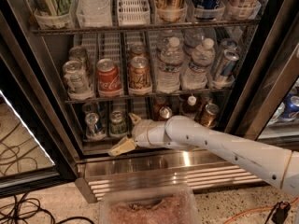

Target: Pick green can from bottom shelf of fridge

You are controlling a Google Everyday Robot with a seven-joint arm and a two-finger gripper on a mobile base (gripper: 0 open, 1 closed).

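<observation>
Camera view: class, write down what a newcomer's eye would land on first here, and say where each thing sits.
A white arm stretches from the lower right across the fridge. Its claw is open at the front of the bottom shelf, right by the green can. Higher up, a red cola can stands out on the middle shelf, left of the water bottles.
</observation>
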